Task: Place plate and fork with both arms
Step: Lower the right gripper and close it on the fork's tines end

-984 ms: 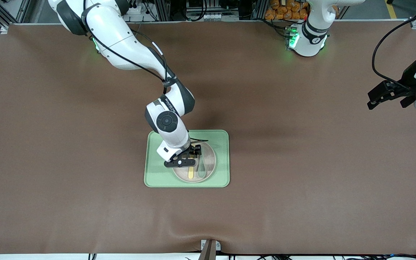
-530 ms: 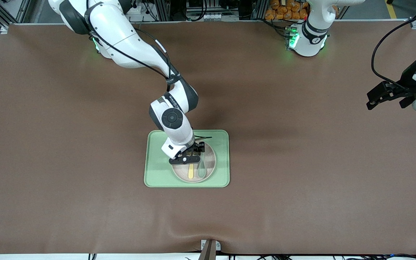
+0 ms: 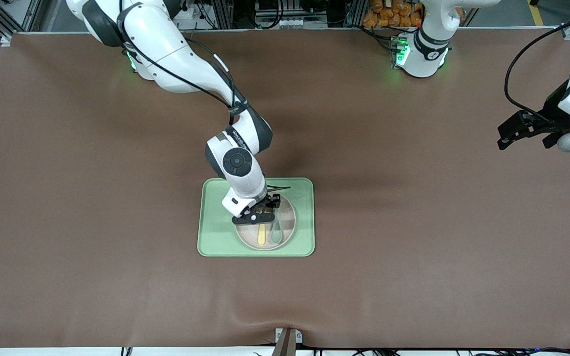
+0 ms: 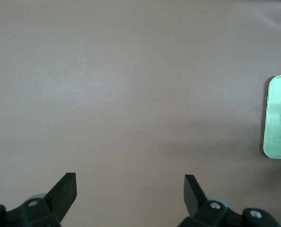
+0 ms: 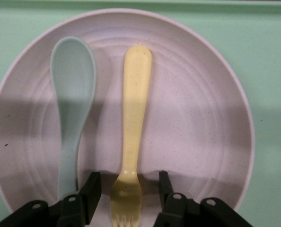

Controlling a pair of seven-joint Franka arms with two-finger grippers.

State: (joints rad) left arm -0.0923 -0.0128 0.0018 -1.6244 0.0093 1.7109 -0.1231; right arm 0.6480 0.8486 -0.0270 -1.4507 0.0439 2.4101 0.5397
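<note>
**My right hand straddling the fork on the plate**

Nearest the front camera, the brown surface [image 3: 413, 277] is carrying a light-green tray [image 3: 215, 237] in its middle stretch. The plate [image 3: 289, 222] is lying in that tray, toward the left arm's end of it. On the plate the yellow fork [image 3: 262, 235] and a teal-green spoon [image 3: 276, 233] are resting side by side, both flat, with the fork's handle and the spoon's bowl pointing toward the front camera. The spoon is lying on the side toward the left arm's end, just beside the fork but apart from it.

I am lowering nothing I can swear to; I am only reporting my right hand [image 3: 260, 215] sitting down at the plate over the fork's tined end. In the right wrist view my two black fingers [image 5: 91, 191] are standing on either side of the fork's neck [image 5: 127, 189], a gap showing on each side, so they are parted and not yet pinching it. One finger is sitting close against the spoon's handle end.

Farther back, my left hand [image 3: 525, 132] is waiting in the air over bare surface at the left arm's end, well apart from the tray, its fingers [image 4: 65, 189] spread wide and gripping nothing.
</note>
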